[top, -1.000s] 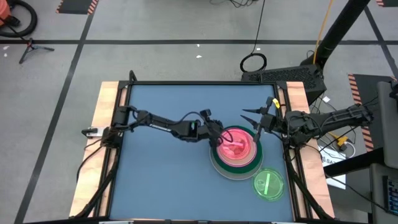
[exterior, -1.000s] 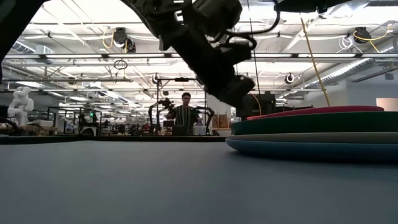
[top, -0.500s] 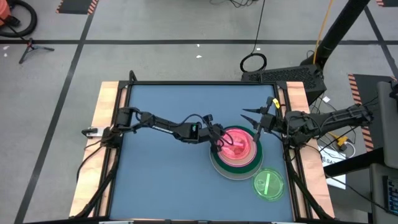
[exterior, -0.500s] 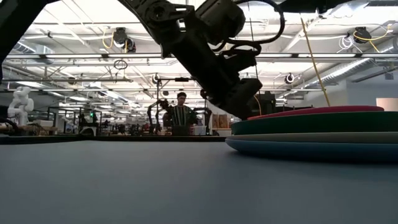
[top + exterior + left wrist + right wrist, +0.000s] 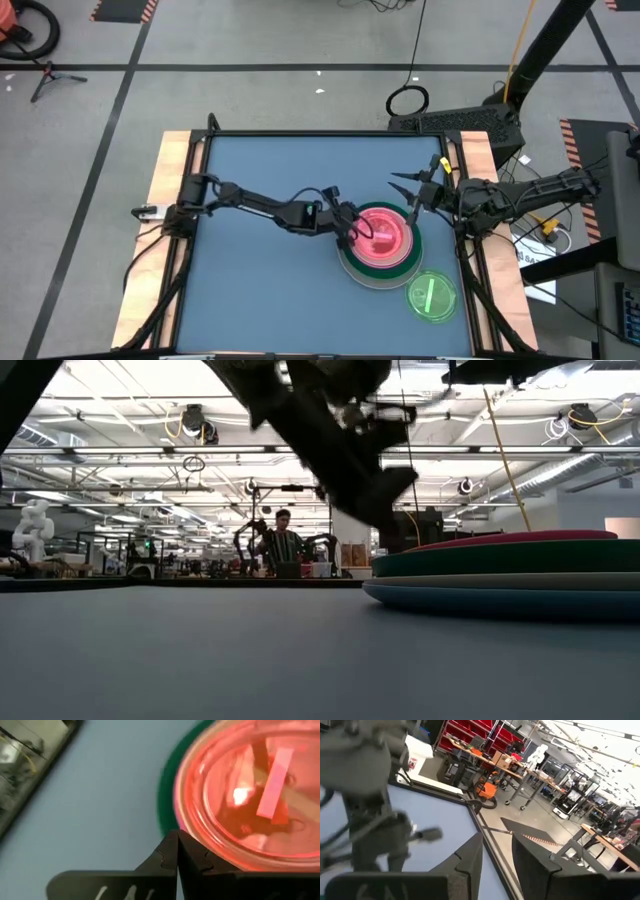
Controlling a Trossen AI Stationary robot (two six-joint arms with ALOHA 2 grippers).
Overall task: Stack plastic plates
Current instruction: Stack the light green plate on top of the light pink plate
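I keep the left gripper [image 5: 177, 851], jaws closed and empty, beside the small translucent pink plastic plate [image 5: 382, 232] atop the stack of round plastic plates [image 5: 380, 262]. I should lift clear before fetching the small translucent green plate [image 5: 431, 297] near the stack.

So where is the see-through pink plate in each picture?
High view: the pink plate sits on top of the stack, right of the table's middle, at the left tool.
Low view: only its rim shows, topping the stack at the right.
Left wrist view: it fills the far right side, just past the shut fingers.
Right wrist view: not in it.
Shared landmark: the green plate right under it.
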